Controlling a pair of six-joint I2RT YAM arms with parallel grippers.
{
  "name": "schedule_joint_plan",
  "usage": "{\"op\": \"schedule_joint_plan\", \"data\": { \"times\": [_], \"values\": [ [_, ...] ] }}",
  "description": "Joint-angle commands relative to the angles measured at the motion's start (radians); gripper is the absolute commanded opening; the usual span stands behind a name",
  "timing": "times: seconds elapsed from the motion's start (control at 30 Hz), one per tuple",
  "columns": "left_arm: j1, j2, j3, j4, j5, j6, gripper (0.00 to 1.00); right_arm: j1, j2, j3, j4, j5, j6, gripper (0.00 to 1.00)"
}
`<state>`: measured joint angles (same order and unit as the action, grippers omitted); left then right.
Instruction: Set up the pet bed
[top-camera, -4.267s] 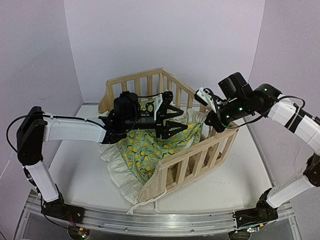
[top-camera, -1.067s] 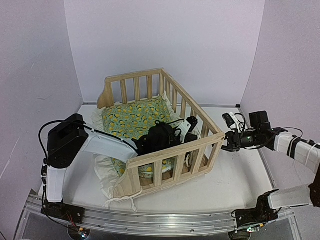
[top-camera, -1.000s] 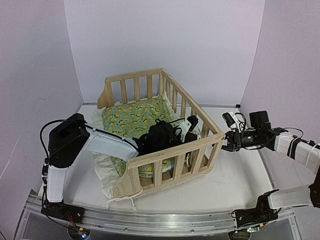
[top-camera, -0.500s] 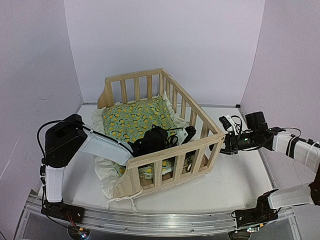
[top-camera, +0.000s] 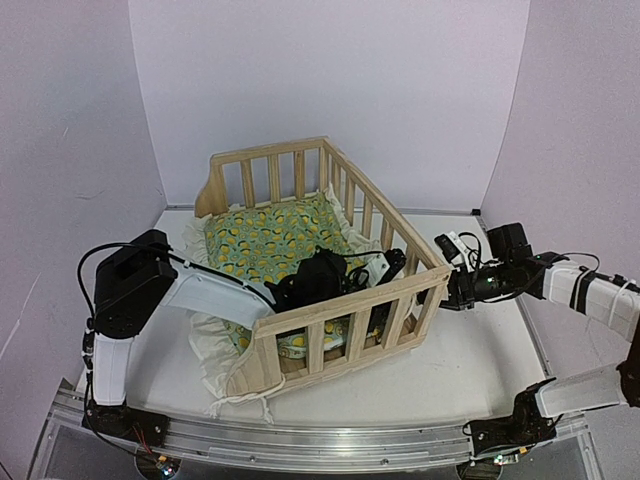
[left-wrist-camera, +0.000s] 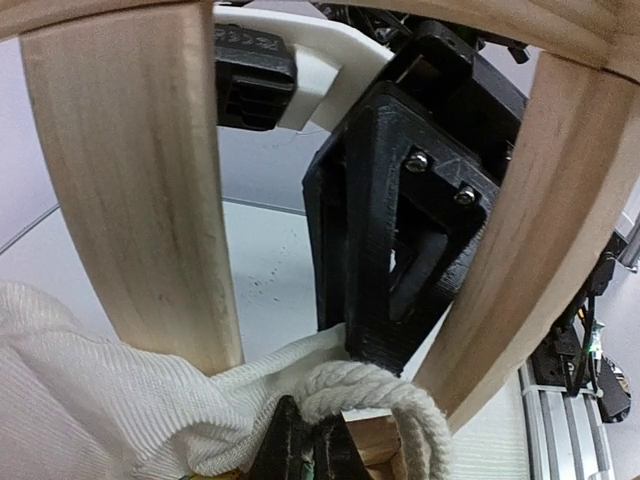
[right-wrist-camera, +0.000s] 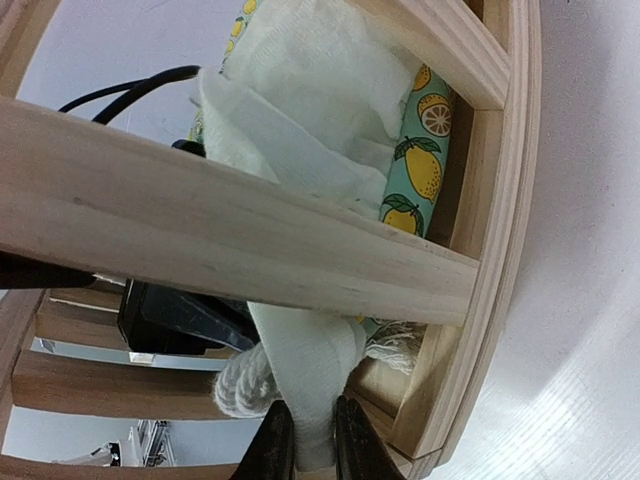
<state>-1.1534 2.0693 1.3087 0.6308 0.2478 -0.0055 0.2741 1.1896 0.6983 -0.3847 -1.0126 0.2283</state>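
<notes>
1. The pet bed (top-camera: 340, 304) is set at the middle of the bench (top-camera: 480, 370). Its low side is turned to the left, and slatted sides are seen at the rear, the right and the near edge.
2. The lemon-patterned cushion (top-camera: 265, 235) is laid inside the frame. On the left, white cloth is spilled over the low side onto the bench.
3. The left arm (top-camera: 210, 295) is stretched across the low side into the bed, with its end tucked down in the near right corner behind the near rail.
4. The left fingers (left-wrist-camera: 290, 450) are closed tight. White cloth and a loop of rope (left-wrist-camera: 350, 385) are pressed against their tips. Whether anything is pinched between them cannot be told.
5. The right arm (top-camera: 560, 285) is held outside the bed at that same corner, and its black end is seen between two slats (left-wrist-camera: 140, 180) in the left wrist view.
6. The right fingers (right-wrist-camera: 272, 450) are nearly closed, and a fold of the cushion's cream ruffle (right-wrist-camera: 305, 380) is pinched between them at the foot of the frame.
</notes>
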Motion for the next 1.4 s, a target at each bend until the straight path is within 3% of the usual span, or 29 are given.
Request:
{"op": "schedule_joint_plan", "data": {
  "times": [0.0, 0.13, 0.27, 0.3, 0.43, 0.73, 0.8, 0.9, 0.97, 1.07, 1.2, 1.37],
  "values": [
    [-0.003, 0.028, 0.061, 0.052, -0.082, 0.004, 0.00, 0.004, -0.023, 0.043, 0.016, -0.028, -0.029, 0.18],
    [-0.004, 0.035, 0.061, 0.053, -0.176, 0.002, 0.00, 0.002, -0.039, 0.048, 0.016, 0.048, -0.018, 0.26],
    [-0.005, 0.028, 0.038, 0.061, -0.238, 0.004, 0.00, -0.003, -0.056, 0.059, 0.017, 0.043, -0.030, 0.26],
    [-0.005, 0.026, 0.036, 0.064, -0.236, 0.004, 0.00, -0.003, -0.045, 0.061, 0.017, 0.028, -0.038, 0.25],
    [-0.004, 0.033, 0.045, 0.077, -0.213, -0.009, 0.00, 0.000, 0.025, 0.066, 0.017, -0.044, -0.065, 0.08],
    [-0.005, 0.033, 0.057, 0.079, -0.239, -0.039, 0.00, 0.026, 0.043, 0.071, 0.030, -0.055, -0.072, 0.14],
    [-0.004, 0.033, 0.050, 0.079, -0.286, -0.041, 0.00, 0.025, 0.020, 0.069, 0.025, 0.014, -0.043, 0.17],
    [-0.005, 0.023, 0.037, 0.079, -0.315, -0.039, 0.00, 0.026, -0.048, 0.081, -0.029, 0.295, 0.031, 0.23],
    [-0.005, 0.017, 0.033, 0.079, -0.319, -0.037, 0.00, 0.027, -0.080, 0.107, -0.107, 0.396, 0.020, 0.26],
    [-0.005, 0.018, 0.036, 0.079, -0.315, -0.037, 0.00, 0.026, -0.092, 0.142, -0.171, 0.367, 0.002, 0.33],
    [-0.004, 0.019, 0.043, 0.079, -0.315, -0.039, 0.00, 0.028, -0.051, 0.156, -0.201, 0.190, 0.003, 0.30],
    [-0.004, 0.016, 0.039, 0.079, -0.321, -0.030, 0.00, 0.032, -0.042, 0.138, -0.223, 0.149, -0.013, 0.26]
  ]
}}
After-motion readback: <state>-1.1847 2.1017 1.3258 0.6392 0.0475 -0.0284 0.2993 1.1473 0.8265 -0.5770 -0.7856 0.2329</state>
